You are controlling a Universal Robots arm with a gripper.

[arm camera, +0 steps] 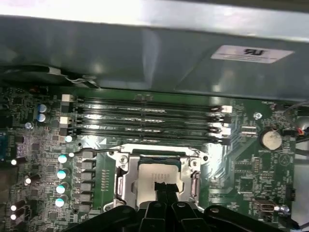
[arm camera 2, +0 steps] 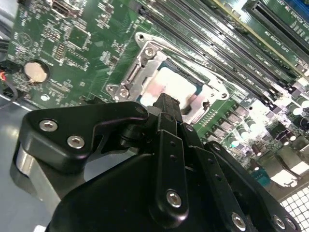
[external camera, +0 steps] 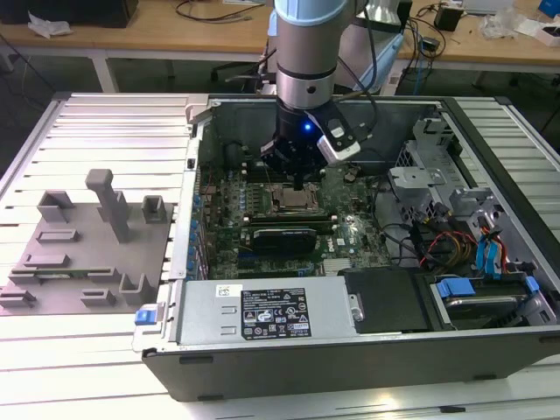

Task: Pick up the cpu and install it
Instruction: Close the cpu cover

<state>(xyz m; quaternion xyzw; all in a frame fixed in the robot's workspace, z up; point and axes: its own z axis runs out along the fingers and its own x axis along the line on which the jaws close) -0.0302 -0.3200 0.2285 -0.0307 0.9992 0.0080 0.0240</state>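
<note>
Gripper (arm camera: 165,189) closed narrow, holding nothing | cpu (arm camera: 153,173) lies flat in socket (arm camera: 123,180), directly beneath gripper tip

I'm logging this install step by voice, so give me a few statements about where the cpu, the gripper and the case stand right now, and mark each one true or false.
1. The cpu lies in the socket on the motherboard. True.
2. The gripper hangs outside the computer case. False: it is down inside the open case, right above the cpu.
3. The gripper is spread wide around the cpu's edges. False: in the first wrist view its tips are together over the middle of the cpu.
4. In the exterior view, a white label sits on the metal box along the case's near side. True.
</note>
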